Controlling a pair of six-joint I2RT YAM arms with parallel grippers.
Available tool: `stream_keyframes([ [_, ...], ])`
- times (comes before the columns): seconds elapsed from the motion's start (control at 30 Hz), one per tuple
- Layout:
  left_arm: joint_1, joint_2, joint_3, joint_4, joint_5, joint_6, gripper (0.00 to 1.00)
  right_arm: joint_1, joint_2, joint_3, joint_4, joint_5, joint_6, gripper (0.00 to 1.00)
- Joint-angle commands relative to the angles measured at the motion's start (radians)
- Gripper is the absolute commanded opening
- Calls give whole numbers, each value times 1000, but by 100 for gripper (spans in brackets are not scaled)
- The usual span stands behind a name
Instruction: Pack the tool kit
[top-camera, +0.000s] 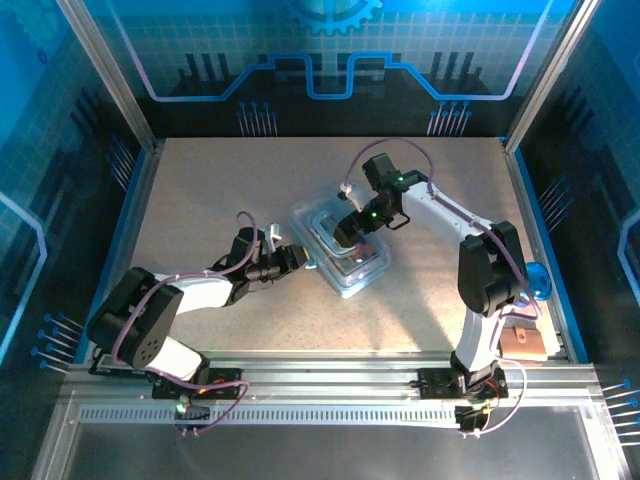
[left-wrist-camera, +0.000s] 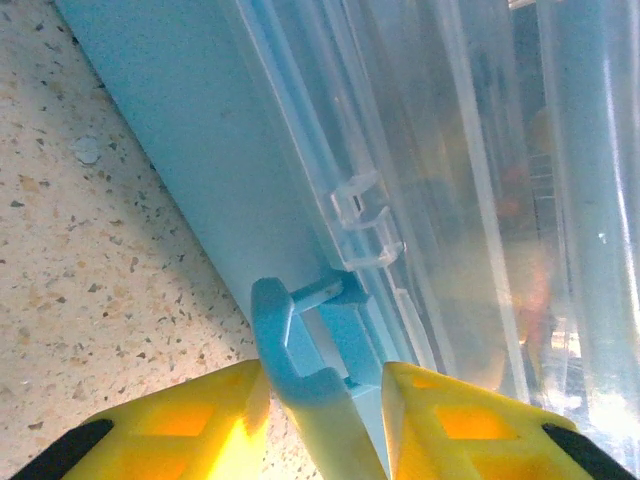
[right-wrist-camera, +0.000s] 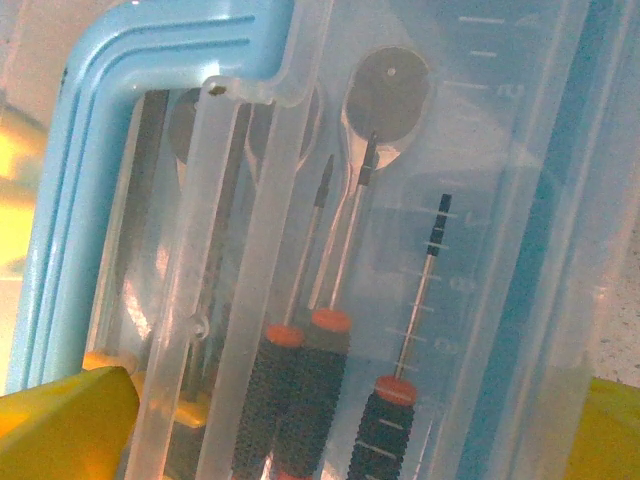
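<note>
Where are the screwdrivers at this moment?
The screwdrivers lie side by side inside the pale-blue tool box, seen through its clear lid in the right wrist view. In the top view the box sits near the middle of the table.

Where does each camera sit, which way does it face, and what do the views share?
Top external: above, behind the bases, looking down on the table; both arms, left tool and right tool at the tool kit box.
Left wrist: on the left arm, facing the box's side; yellow fingers clamp its blue latch.
Right wrist: on the right arm, facing down through the clear lid at screwdrivers; yellow fingertips at bottom corners.
Shared: the box in all three.
</note>
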Motion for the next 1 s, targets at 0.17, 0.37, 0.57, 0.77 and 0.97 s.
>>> stream_keyframes([
  [0.17, -6, -46, 44, -14, -3, 34, 35, 21, 59, -58, -133, 33, -48, 100],
  [0.37, -5, -61, 52, -27, -5, 37, 36, 21, 62, -57, -135, 30, -48, 100],
  [0.57, -6, -68, 62, -35, -3, 41, 42, 22, 68, -53, -138, 26, -50, 100],
  [0.77, -6, -68, 62, -33, 0, 40, 47, 23, 73, -50, -144, 22, -51, 100],
  [0.97, -6, -66, 62, -27, 3, 37, 48, 24, 78, -47, -147, 20, -53, 100],
])
